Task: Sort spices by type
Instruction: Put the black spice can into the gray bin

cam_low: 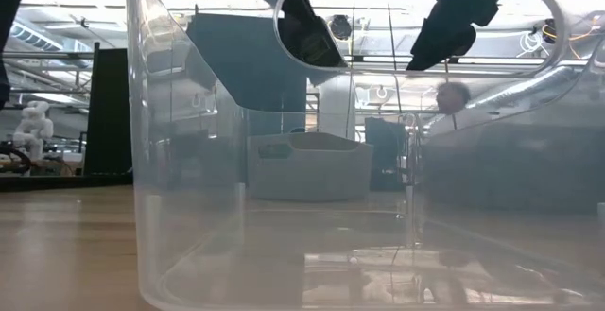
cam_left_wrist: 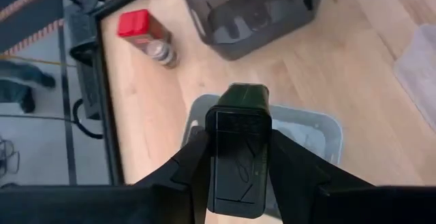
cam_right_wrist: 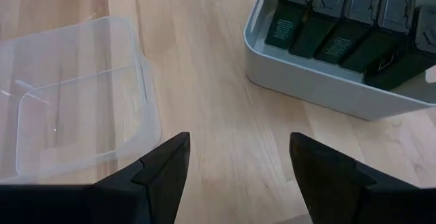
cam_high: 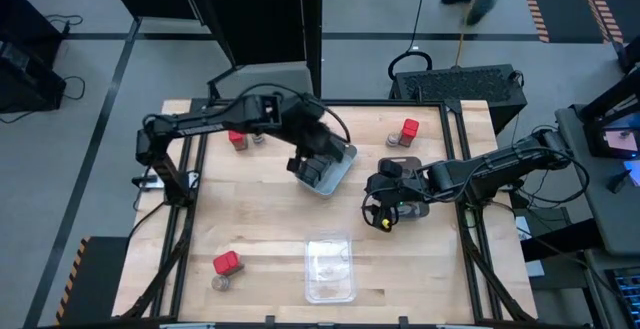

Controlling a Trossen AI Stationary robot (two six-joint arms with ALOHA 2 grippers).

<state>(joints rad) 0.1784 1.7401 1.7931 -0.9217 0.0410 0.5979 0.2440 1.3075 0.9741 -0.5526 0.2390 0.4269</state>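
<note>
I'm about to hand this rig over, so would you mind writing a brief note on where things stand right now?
Left gripper: shut on a black spice block, held above the grey tray at mid-table.
Right gripper: open, empty, over bare wood between the grey tray and the clear tray.
Done: several black blocks stand in a row in the grey tray.
Left: release the held block there. Red blocks still loose, each with a small round jar beside it: far left, far right, near left. The clear tray looks empty. A dark tray sits at the far right.
</note>
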